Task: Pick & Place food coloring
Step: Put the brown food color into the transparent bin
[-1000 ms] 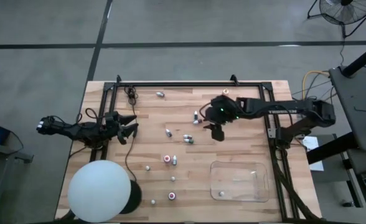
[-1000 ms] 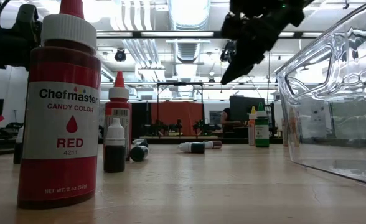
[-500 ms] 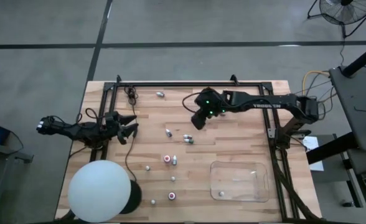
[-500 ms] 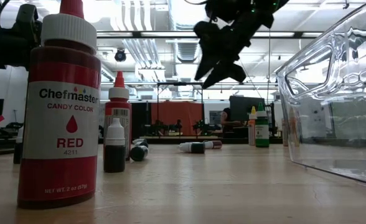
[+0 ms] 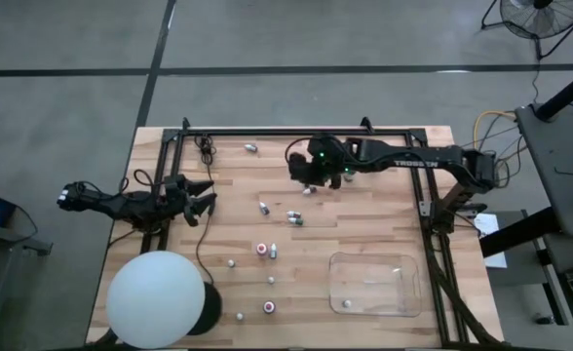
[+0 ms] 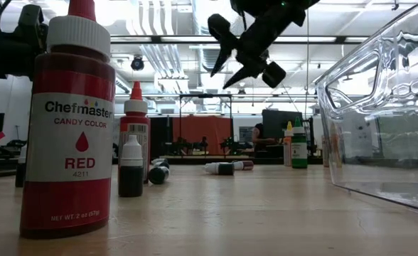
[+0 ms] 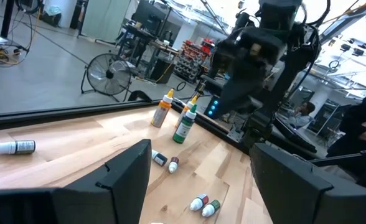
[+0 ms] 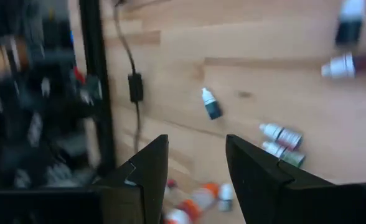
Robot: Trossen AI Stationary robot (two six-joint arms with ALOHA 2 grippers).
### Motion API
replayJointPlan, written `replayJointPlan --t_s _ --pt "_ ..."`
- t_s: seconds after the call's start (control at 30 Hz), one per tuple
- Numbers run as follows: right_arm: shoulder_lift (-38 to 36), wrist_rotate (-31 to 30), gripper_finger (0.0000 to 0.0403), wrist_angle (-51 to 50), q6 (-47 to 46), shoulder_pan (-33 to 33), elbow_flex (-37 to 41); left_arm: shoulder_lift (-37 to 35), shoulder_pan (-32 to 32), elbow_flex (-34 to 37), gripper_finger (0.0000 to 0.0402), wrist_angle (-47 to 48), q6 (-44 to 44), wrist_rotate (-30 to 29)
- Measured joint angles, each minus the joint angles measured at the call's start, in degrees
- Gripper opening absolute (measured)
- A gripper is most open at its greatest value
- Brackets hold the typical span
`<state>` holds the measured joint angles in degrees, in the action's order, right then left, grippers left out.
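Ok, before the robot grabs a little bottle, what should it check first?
1. Right gripper open and empty: ok, nothing between its fingers.
2. Gripper above a bottle: cannot tell; it hangs high over the far side of the table.
3. Bottles within reach: ok, a lying pair is close by.
4. Clear tray has room: ok, one bottle inside.
5. Left gripper out of the way: ok, parked at the left edge.
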<state>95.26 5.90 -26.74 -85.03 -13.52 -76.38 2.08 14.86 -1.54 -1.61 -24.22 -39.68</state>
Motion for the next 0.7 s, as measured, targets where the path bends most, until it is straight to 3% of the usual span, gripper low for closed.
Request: replayJointPlan --t_s 0.33,0.7 --pt "8.86 -2.50 0.0151 -0.14 -32.99 1.83 -0.15 0.01 0.00 0.00 0.0245 0.00 -0.01 0.00" --pt "14.45 -6.15 0.0150 -1.82 -49.33 1.90 -0.85 0.01 0.01 0.00 0.0245 0.02 -0.01 0.00"
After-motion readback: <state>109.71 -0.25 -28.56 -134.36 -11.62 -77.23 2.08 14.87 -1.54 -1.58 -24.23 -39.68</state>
